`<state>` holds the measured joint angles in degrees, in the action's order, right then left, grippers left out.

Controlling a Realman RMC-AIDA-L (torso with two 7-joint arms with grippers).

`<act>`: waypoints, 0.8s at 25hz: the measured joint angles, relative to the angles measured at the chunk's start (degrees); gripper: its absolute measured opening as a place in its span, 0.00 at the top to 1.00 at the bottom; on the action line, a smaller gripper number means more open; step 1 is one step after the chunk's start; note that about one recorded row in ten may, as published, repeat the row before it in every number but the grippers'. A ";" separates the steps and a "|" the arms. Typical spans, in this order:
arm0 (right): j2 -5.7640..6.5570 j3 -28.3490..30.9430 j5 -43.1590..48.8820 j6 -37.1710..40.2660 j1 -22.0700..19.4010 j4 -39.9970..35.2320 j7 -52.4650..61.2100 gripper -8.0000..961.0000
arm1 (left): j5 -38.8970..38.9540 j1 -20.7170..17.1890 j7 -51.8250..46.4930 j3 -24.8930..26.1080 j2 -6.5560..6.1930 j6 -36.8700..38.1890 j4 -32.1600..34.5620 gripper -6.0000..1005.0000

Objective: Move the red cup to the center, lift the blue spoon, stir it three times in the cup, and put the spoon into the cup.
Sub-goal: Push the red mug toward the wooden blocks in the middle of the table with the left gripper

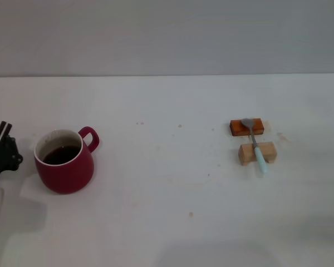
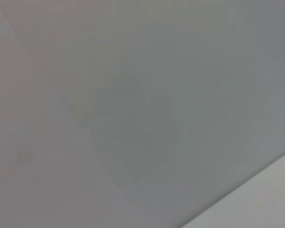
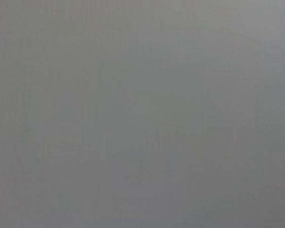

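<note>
Black against the white table (image 1: 167, 222), my left gripper (image 1: 1, 146) is sitting at the left edge of the head view, just beside the red cup (image 1: 64, 161) but not touching it, and I cannot tell how its claw is standing. The cup is resting upright at the left of the table, dark liquid inside, its loop handle pointing toward the middle. I am judging that I am working the first step, bringing that gripper in, closed, to push the cup, so the next move is calling for a gentle, steady push and a slow slide to the center to avoid slopping the liquid. Well apart to the right, the blue spoon (image 1: 255, 144) is lying across an orange block (image 1: 246, 127) and a tan wooden block (image 1: 257, 153), bowl on the orange one, untouched. My right gripper is showing nowhere, and both wrist views are giving only blank grey.
</note>
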<state>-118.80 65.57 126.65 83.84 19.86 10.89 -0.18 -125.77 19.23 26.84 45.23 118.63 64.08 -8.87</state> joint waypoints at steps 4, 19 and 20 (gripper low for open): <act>-0.02 0.00 0.00 0.03 0.00 0.00 0.00 0.24 | -0.02 0.55 0.04 -2.06 0.08 -0.08 -0.14 0.95; -0.03 0.00 -0.01 0.20 -0.18 0.00 0.00 0.24 | -0.09 1.01 0.11 -6.19 0.11 -0.11 -2.39 0.95; -0.03 -0.01 -0.01 0.20 -0.18 0.00 0.00 0.24 | -0.09 1.03 0.11 -6.44 0.11 -0.11 -2.50 0.95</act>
<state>-118.83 65.56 126.64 84.03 19.68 10.89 -0.17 -125.86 20.26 26.95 38.79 118.74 63.97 -11.37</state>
